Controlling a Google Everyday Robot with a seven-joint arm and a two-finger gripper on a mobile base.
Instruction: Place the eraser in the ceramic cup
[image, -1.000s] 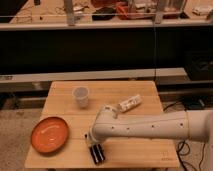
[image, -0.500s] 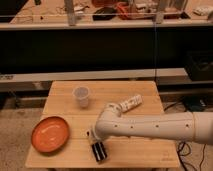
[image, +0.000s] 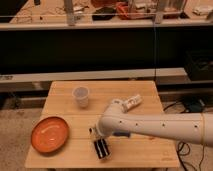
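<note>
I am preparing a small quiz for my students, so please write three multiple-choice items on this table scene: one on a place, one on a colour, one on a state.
1. Where does the ceramic cup stand?
A on the floor; B on the wooden table, behind the round plate; C on the plate.
2. What colour is the plate?
A blue; B orange; C green.
3. Where is the eraser?
A in the cup; B in the shut gripper, near the table's front; C on the plate.

Answers: B, the cup stands apart from the plate, farther back. B, the plate is plainly orange. B, the gripper grasps the eraser's top end, far from the cup.
</note>
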